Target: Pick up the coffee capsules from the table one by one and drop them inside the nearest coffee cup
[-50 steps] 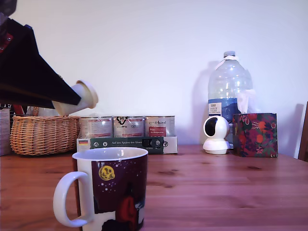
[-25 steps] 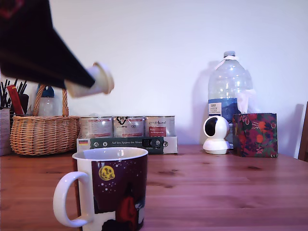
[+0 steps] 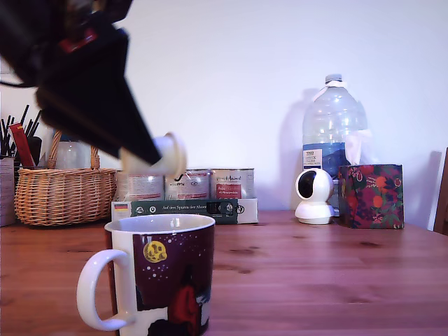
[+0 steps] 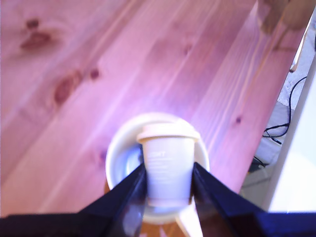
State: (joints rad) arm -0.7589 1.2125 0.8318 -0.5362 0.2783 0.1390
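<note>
A cream-white coffee capsule [image 3: 157, 157] hangs in the air just above the white mug's rim [image 3: 160, 223], with my black gripper [image 3: 143, 155] shut on it and slanting down from the exterior view's upper left. The coffee cup stands near the front of the wooden table [image 3: 315, 273], showing a maroon print with a yellow moon. In the wrist view the capsule [image 4: 168, 158] sits clamped between my two dark fingers [image 4: 129, 185], its flanged rim pointing away from me, directly over the cup's open mouth [image 4: 118, 153]. My gripper [image 4: 168, 180] holds the capsule's narrow end.
A wicker basket [image 3: 64, 194] stands at the back on the exterior view's left, with silver tins [image 3: 185, 185] on a green box beside it. Further to the right are a white camera [image 3: 313, 197], a large water bottle [image 3: 334, 133] and a patterned box [image 3: 371, 196].
My gripper has carried the capsule toward the exterior view's right and down, but only a little way.
</note>
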